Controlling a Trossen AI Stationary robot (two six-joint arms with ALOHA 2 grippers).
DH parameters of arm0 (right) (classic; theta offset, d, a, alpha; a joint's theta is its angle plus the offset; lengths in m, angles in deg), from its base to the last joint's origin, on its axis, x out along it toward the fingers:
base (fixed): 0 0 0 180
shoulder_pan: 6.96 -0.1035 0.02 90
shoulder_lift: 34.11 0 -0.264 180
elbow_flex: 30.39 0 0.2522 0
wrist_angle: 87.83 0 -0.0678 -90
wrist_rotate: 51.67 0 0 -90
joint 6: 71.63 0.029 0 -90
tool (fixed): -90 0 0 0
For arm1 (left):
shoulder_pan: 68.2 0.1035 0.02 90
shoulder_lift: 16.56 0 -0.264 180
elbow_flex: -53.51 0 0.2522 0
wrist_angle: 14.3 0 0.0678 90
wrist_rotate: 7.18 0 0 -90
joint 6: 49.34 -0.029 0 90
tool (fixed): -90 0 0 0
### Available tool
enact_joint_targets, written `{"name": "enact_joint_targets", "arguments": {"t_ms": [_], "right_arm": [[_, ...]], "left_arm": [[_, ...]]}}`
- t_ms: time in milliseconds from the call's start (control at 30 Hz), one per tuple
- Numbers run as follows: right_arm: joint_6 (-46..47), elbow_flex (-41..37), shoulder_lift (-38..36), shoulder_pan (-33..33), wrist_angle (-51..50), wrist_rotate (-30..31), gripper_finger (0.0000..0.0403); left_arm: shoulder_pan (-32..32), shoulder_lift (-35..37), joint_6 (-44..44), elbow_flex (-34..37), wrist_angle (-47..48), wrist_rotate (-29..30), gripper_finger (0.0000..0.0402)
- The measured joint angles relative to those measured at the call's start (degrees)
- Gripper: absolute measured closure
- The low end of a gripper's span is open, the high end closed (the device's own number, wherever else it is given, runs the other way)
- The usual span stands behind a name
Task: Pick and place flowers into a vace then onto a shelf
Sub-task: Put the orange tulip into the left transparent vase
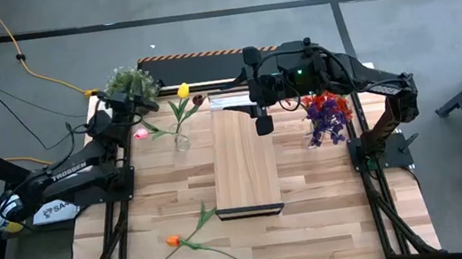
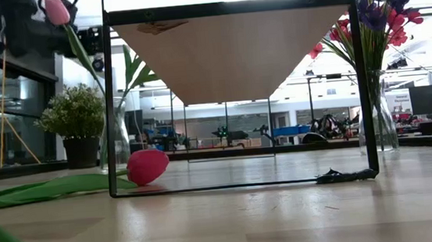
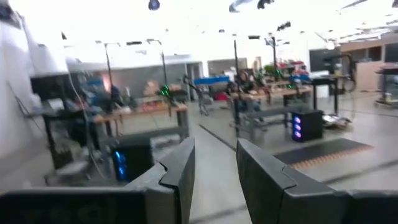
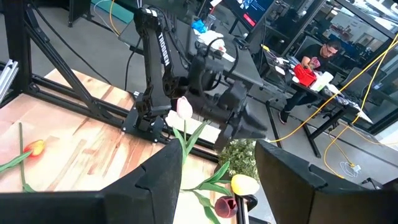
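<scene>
A pink flower (image 2: 56,10) slants out of a clear glass vase (image 1: 182,141), its stem (image 2: 78,48) running down into the vase's mouth. A yellow flower (image 1: 183,90) and a dark maroon one (image 4: 225,205) stand in the same vase. My left gripper (image 3: 214,146) is raised beside the pink head and points past it, open by a narrow gap with nothing between its fingers. My right gripper (image 4: 219,152) hangs open and empty above the far end of the shelf (image 1: 244,159). An orange flower (image 1: 172,241) lies flat on the table near the front.
A second vase (image 1: 327,115) of red and purple flowers stands right of the shelf. A bushy potted plant (image 1: 131,82) sits at the far left, just beyond my left gripper. The shelf rests on a black frame (image 2: 110,107). A person sits at a desk (image 4: 314,59) beyond the table.
</scene>
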Motion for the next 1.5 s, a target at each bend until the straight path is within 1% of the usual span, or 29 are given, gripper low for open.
{"name": "enact_joint_targets", "arguments": {"t_ms": [133, 233, 333, 367, 433, 567, 633, 833, 933, 1033, 1133, 1267, 1400, 1500], "right_arm": [[0.0, 0.0, 0.0, 0.0, 0.0, 0.0, 0.0210], [0.0, 0.0, 0.0, 0.0, 0.0, 0.0, 0.0210], [0.0, 0.0, 0.0, 0.0, 0.0, 0.0, 0.0210], [0.0, 0.0, 0.0, 0.0, 0.0, 0.0, 0.0210], [0.0, 0.0, 0.0, 0.0, 0.0, 0.0, 0.0210], [0.0, 0.0, 0.0, 0.0, 0.6, 0.0, 0.0210], [0.0, 0.0, 0.0, 0.0, 1.1, 0.0, 0.0210], [-0.2, 0.0, 0.0, 0.0, 2.6, 0.0, 0.0210], [-0.2, 0.0, 0.0, 0.0, 3.2, 0.0, 0.0210], [-0.2, 0.0, 0.0, 0.0, 4.0, 0.0, 0.0210], [-0.2, 0.0, 0.0, 0.0, 4.4, 0.0, 0.0210], [0.2, 0.0, 0.0, 0.0, 4.4, 0.1, 0.0210], [0.3, 0.0, 0.0, 0.0, 4.4, 0.2, 0.0210], [0.4, 0.0, 0.0, -0.2, 4.3, 2.6, 0.0210]], "left_arm": [[0.0, 0.1, -6.0, -4.3, 0.2, 1.4, 0.0252], [0.0, 0.2, -7.4, -8.3, 0.6, 1.6, 0.0252], [0.0, 0.4, -7.5, -13.5, 5.8, 1.4, 0.0252], [0.0, 0.5, -7.5, -15.4, 8.8, 0.8, 0.0252], [-0.1, 0.6, -7.3, -20.0, 15.5, -2.4, 0.0252], [-1.8, 0.4, -4.1, -30.2, 33.2, -8.3, 0.0252], [-3.4, 0.5, -2.2, -35.3, 41.7, -10.4, 0.0252], [-10.3, 0.4, 7.1, -50.8, 63.0, -15.2, 0.0252], [-14.1, 0.0, 12.3, -57.7, 71.7, -20.3, 0.0252], [-17.5, -0.6, 17.8, -63.0, 78.3, -27.4, 0.0252], [-20.7, -1.1, 22.9, -65.9, 82.0, -33.0, 0.0252], [-24.7, -1.5, 27.8, -66.4, 83.0, -39.2, 0.0252], [-28.6, -2.3, 33.5, -66.4, 85.3, -40.6, 0.0252], [-31.9, -3.8, 37.9, -66.4, 87.3, -40.7, 0.0252]]}}
